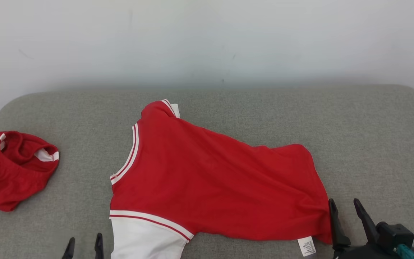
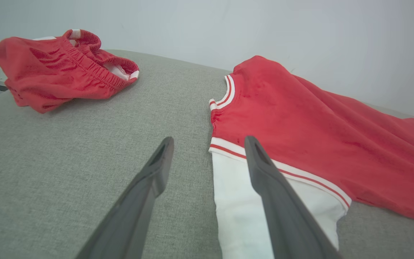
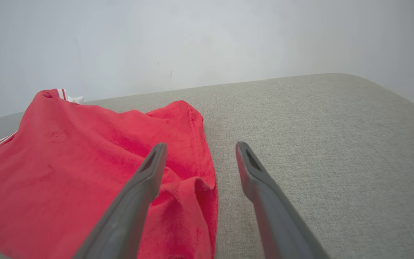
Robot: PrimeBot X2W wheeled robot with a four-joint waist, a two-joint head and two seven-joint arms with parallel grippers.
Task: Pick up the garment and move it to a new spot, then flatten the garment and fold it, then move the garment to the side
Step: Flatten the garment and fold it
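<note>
Grey cushion [image 1: 264, 108] by white wall [image 1: 207, 36] | red shirt [image 1: 210, 180] lay outstretched | I saw left gripper [image 1: 84, 246] spread, right gripper [image 1: 344, 208] spread, both empty.

Red garment [image 1: 207, 180], white-striped trim

Red shorts [image 1: 13, 169], grey cushion [image 1: 264, 118]

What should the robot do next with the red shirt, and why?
Probably ease the right gripper down and close it on the hem of the red fabric shirt with white sleeves. Its jaws stand open right at that hem, which lies wrinkled on the grey fabric cushion, so a pull could flatten it.
</note>
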